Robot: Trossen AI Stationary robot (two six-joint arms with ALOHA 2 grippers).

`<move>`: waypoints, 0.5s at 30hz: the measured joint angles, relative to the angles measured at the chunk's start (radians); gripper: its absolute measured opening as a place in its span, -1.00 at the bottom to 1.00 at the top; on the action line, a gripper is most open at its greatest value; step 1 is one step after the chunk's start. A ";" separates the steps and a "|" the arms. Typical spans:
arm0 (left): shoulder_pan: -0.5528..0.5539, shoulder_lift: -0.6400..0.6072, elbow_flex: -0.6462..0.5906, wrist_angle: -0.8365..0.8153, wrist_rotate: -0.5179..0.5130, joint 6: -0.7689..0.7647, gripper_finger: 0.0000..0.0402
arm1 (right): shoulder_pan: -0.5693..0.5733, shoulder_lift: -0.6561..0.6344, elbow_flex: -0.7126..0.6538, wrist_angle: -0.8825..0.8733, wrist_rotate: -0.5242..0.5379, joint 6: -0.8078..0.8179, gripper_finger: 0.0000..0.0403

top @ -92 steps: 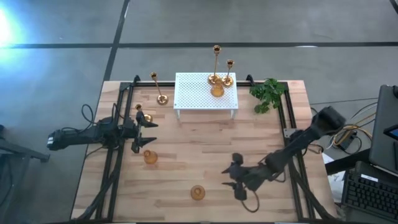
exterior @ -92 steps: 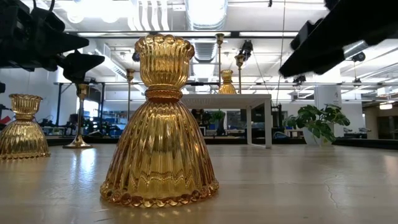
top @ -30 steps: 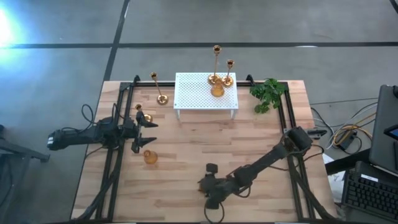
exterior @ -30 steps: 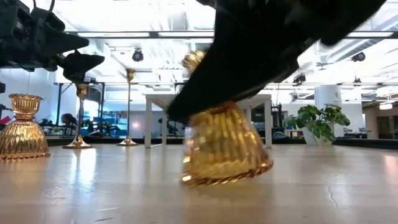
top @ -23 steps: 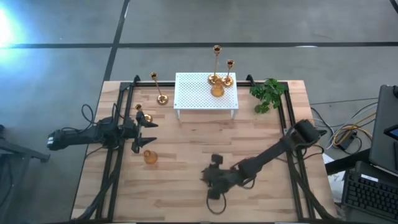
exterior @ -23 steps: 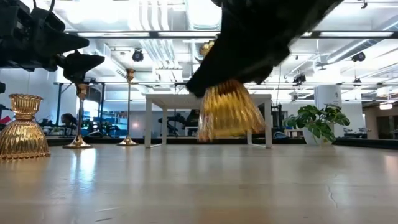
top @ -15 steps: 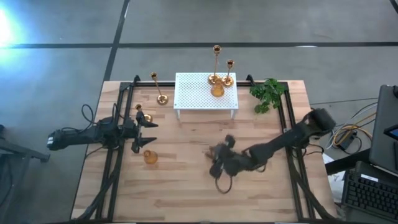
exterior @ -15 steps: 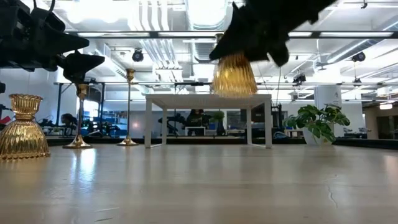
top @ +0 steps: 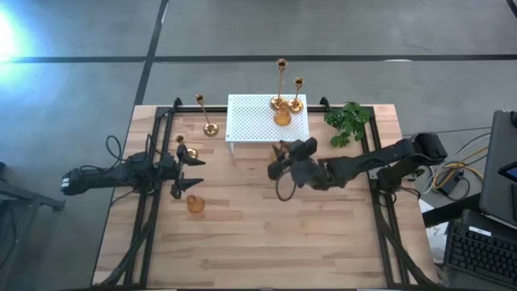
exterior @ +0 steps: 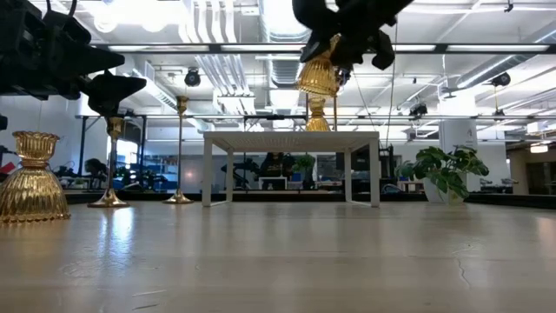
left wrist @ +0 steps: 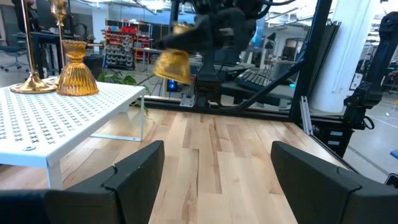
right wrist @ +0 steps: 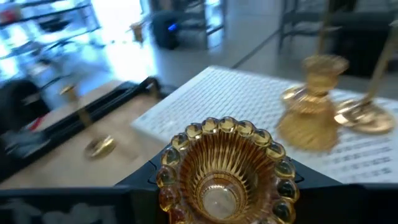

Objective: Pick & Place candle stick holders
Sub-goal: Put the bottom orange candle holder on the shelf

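We are in the carry step. The wooden table (top: 266,234) bears the white perforated stand (top: 254,121), which already carries three holders. Our right gripper (top: 279,158) is clamped on a squat ribbed holder (exterior: 317,76), held aloft just beside the stand's front edge. Our left gripper (top: 184,171) waits with fingers spread at the table's left side, near another squat holder (top: 195,204). Next, we judge, the load must be moved over a bare patch of the stand, lowered and released.
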 joint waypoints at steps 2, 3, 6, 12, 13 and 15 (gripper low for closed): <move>0.000 0.000 0.000 0.000 0.000 0.000 0.50 | -0.014 0.031 0.026 -0.002 0.051 -0.006 -0.34; 0.000 0.000 0.000 0.000 -0.001 0.000 0.50 | -0.021 0.052 0.042 -0.002 0.068 -0.008 -0.34; 0.000 0.000 0.000 0.000 -0.002 0.000 0.50 | -0.048 0.112 0.098 -0.002 0.095 -0.013 -0.34; 0.000 0.000 0.000 0.000 -0.002 0.000 0.50 | -0.110 0.239 0.228 -0.022 0.089 -0.027 -0.34; 0.000 0.000 0.000 0.000 -0.002 0.000 0.50 | -0.120 0.256 0.251 -0.045 0.085 -0.022 -0.34; 0.000 0.000 0.000 0.000 -0.002 0.000 0.50 | -0.140 0.288 0.304 -0.105 0.085 0.006 -0.34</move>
